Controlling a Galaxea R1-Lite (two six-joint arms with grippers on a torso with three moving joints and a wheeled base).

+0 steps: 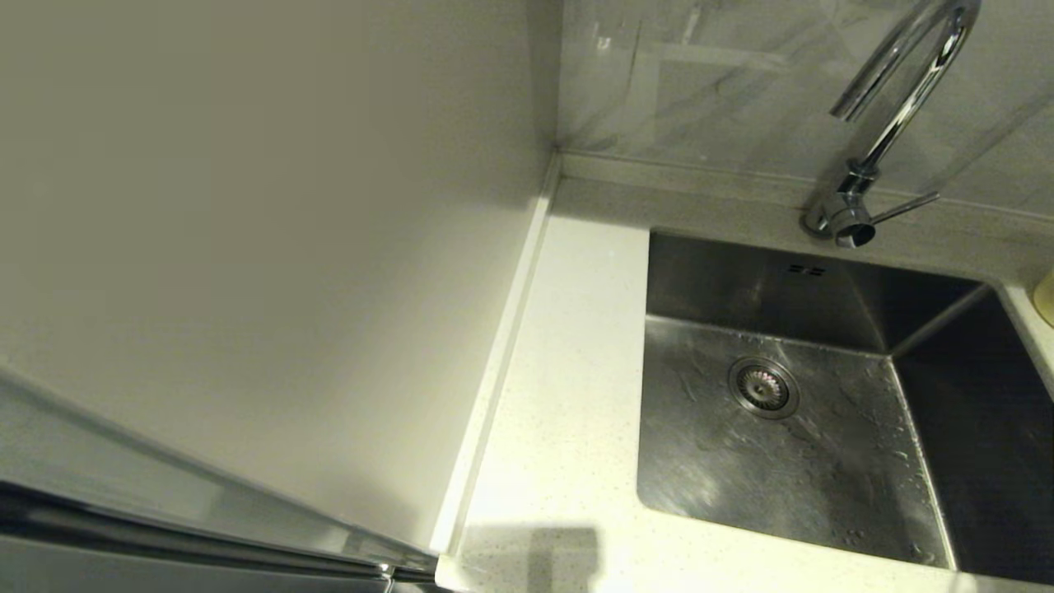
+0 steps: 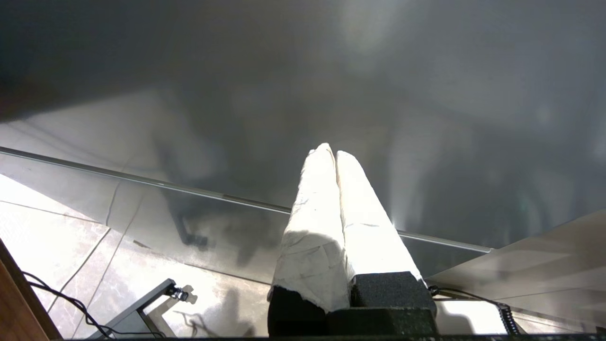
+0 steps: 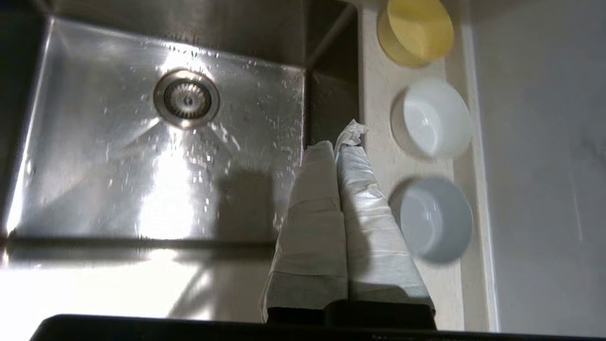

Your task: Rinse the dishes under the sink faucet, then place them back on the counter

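Three dishes stand in a row on the narrow strip of counter [image 3: 378, 128] beside the sink [image 3: 118, 156]: a pale yellow bowl [image 3: 419, 31], a white bowl [image 3: 433, 118] and a bluish-white bowl [image 3: 433, 220]. My right gripper [image 3: 337, 142], fingers wrapped in white, is shut on nothing and hangs above the sink's edge, next to the white and bluish bowls without touching them. The head view shows the wet steel sink [image 1: 790, 461] with its drain [image 1: 762, 387], the chrome faucet [image 1: 893, 115] and a sliver of the yellow bowl [image 1: 1046, 296]. My left gripper [image 2: 331, 151] is shut and empty, parked away from the sink.
A cream wall panel [image 1: 247, 247] rises left of the white counter [image 1: 568, 395]. A pale wall [image 3: 544, 166] borders the strip holding the bowls. Floor tiles and cables [image 2: 71, 303] lie below the left gripper.
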